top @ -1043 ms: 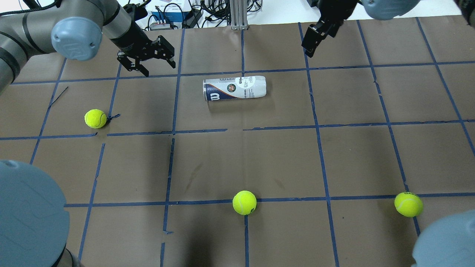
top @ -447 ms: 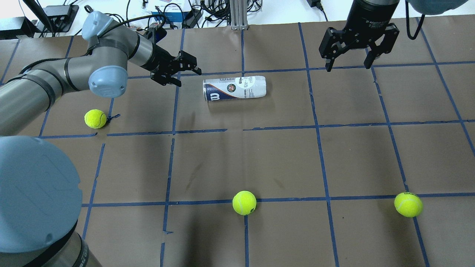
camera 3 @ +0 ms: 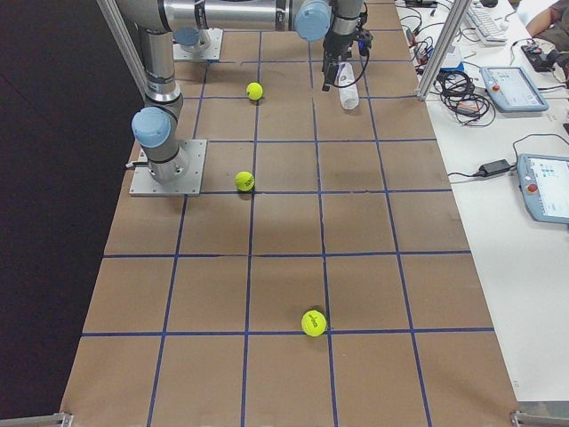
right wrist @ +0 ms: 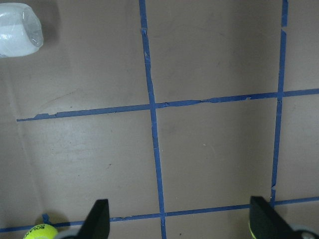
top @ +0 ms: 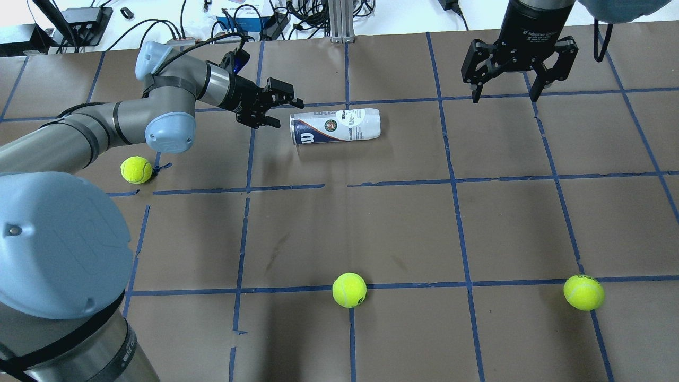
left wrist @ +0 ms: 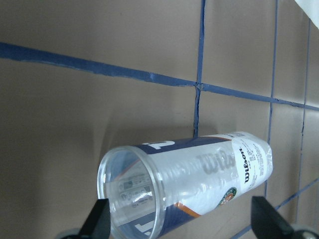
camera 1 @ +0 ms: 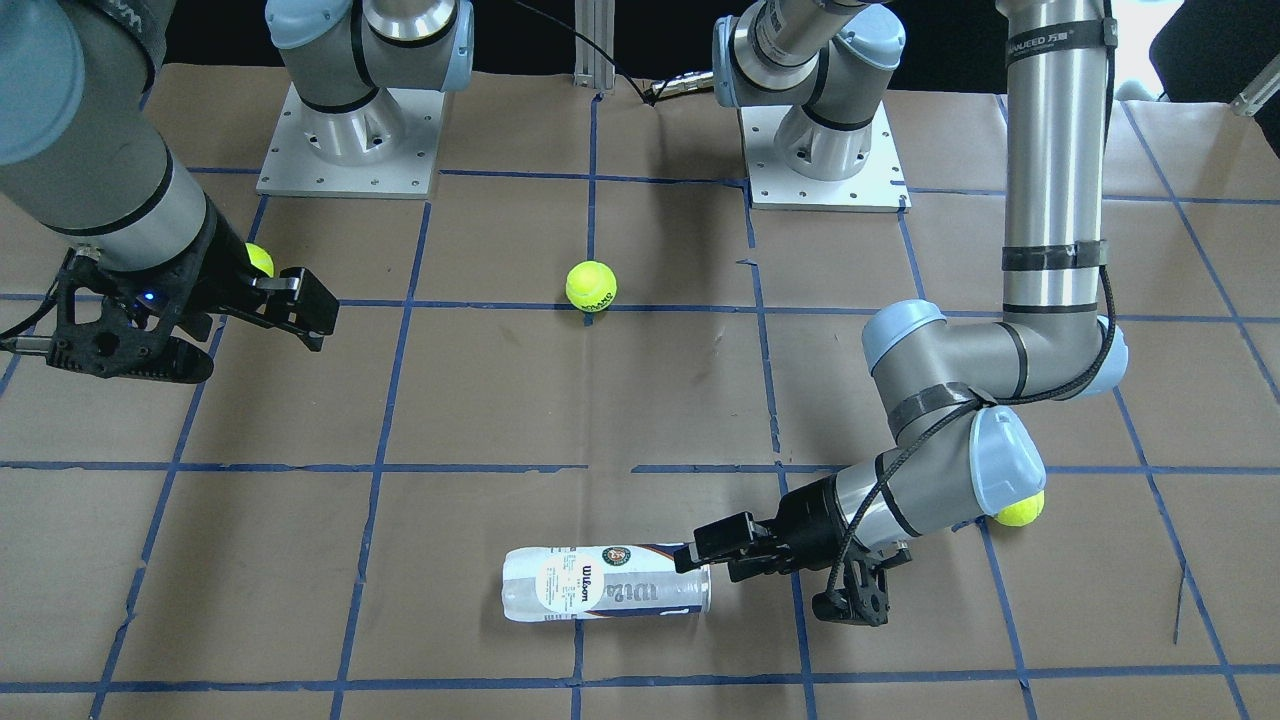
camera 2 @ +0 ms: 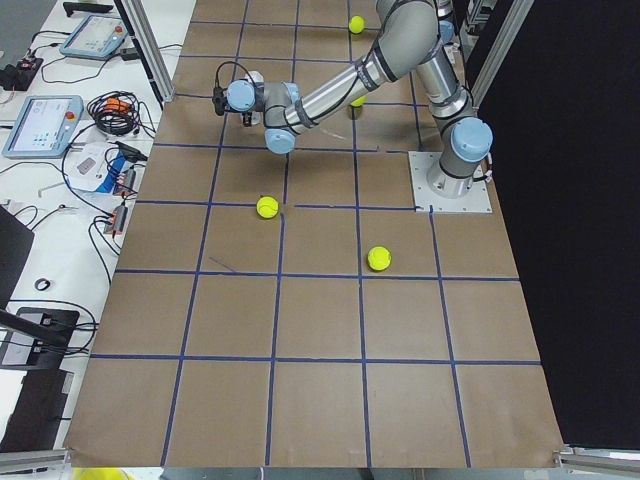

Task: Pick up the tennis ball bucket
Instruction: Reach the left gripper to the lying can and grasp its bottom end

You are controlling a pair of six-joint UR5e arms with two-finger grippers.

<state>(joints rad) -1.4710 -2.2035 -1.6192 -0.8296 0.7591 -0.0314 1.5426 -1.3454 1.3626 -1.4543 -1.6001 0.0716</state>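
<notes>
The tennis ball bucket (top: 335,126) is a clear tube with a white and navy Wilson label. It lies on its side on the brown table, with its open end toward my left gripper. It also shows in the front-facing view (camera 1: 607,583) and the left wrist view (left wrist: 189,184). My left gripper (top: 283,112) is open and empty, low over the table just beside the open end, not touching it. My right gripper (top: 504,96) is open and empty, hanging above the table to the tube's far right. The tube's closed end shows in the corner of the right wrist view (right wrist: 20,30).
Five yellow-green tennis balls lie on the table: two on the left (top: 136,170), one at front centre (top: 349,290), one at front right (top: 583,292), one further right. Blue tape lines grid the brown paper. Cables and devices (top: 249,21) sit along the far edge.
My left arm has swung down and to the right, bringing its open gripper up to the tube's open end. My right gripper has turned to point down and shifted slightly right. The tube has not moved.
</notes>
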